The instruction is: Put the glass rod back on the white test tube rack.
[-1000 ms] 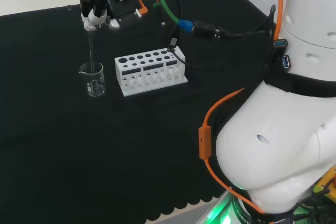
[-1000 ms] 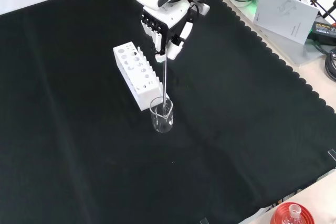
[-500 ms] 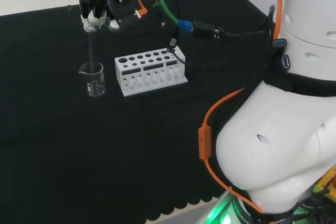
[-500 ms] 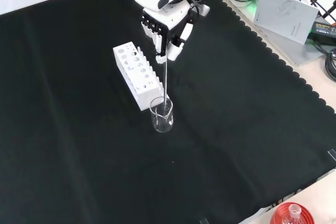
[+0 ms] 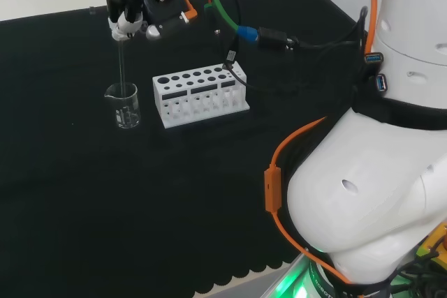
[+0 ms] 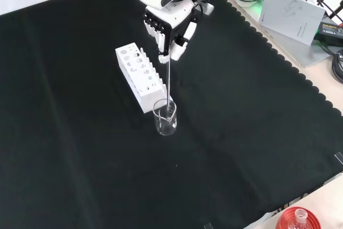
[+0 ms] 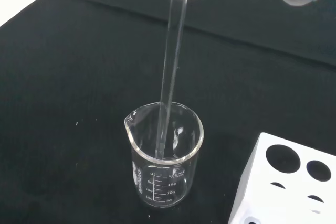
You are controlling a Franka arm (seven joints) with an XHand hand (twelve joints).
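Observation:
My hand (image 5: 129, 6) (image 6: 169, 25) is shut on the top of a clear glass rod (image 5: 121, 68) (image 6: 169, 81) (image 7: 171, 72), which hangs upright. The rod's lower end is inside a small clear glass beaker (image 5: 124, 106) (image 6: 165, 117) (image 7: 164, 163) on the black cloth. In the wrist view the rod's tip sits just inside the beaker's rim. The white test tube rack (image 5: 200, 93) (image 6: 138, 75) (image 7: 286, 182) stands just right of the beaker in the head view, its holes showing no tubes.
The arm's big white links (image 5: 377, 172) take up the head view's right. In the front view a manual (image 6: 292, 12) lies beyond the cloth's right edge and a flask on a red ribbed stand (image 6: 297, 221) sits at the bottom right corner.
The hand and rod have held still; the rod's end stays inside the beaker. Rack and beaker have not moved.

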